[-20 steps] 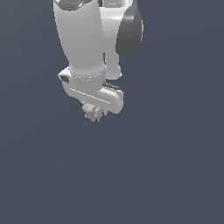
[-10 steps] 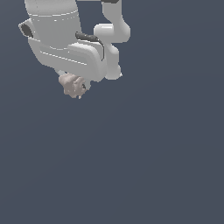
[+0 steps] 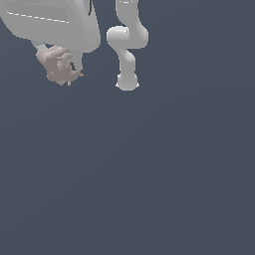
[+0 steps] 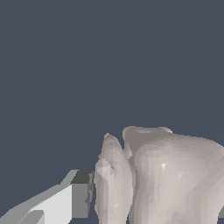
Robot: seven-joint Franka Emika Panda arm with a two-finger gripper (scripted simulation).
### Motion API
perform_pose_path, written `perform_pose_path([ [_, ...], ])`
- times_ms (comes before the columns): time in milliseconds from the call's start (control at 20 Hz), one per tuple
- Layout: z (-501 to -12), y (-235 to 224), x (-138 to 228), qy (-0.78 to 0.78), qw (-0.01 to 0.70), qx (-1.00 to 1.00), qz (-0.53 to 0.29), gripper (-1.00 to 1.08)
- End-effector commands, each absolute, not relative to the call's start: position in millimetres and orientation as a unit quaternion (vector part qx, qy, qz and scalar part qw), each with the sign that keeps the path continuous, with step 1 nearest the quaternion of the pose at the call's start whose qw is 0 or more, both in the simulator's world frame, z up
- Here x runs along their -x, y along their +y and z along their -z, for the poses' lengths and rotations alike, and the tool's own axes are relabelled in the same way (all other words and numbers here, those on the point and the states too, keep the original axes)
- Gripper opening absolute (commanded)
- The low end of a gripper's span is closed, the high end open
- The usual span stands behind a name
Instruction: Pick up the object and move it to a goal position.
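The object [image 3: 59,64] is a lumpy pale pinkish-beige chunk. It hangs under my white gripper [image 3: 67,64] at the upper left of the exterior view, held high above the dark floor. The gripper is shut on it; one grey finger [image 3: 77,62] shows beside the chunk. In the wrist view the object [image 4: 162,179] fills the near part of the picture, with one finger [image 4: 74,199] pressed against its side. The other finger is hidden behind the chunk.
The arm's white base and lower links [image 3: 127,55] stand right of the gripper in the exterior view. The flat dark grey-blue floor [image 3: 149,174] stretches all around. No goal marker shows.
The gripper has carried the object up and toward the exterior view's left, and it looks much larger and closer to the camera now. The hold on the object is unchanged.
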State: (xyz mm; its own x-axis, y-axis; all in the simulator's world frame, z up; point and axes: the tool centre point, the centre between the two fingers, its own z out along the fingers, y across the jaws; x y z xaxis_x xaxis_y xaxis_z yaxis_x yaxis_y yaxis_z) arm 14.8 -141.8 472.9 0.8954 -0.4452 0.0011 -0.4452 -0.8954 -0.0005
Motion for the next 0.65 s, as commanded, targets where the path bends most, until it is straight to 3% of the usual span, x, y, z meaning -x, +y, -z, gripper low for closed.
perform_pose_path([
  [0,-484,-147,-14,0.228,0.000,0.974,0.000,-1.00],
  [600,-503,-156,-13,0.228,0.000,0.974,0.000,-1.00],
])
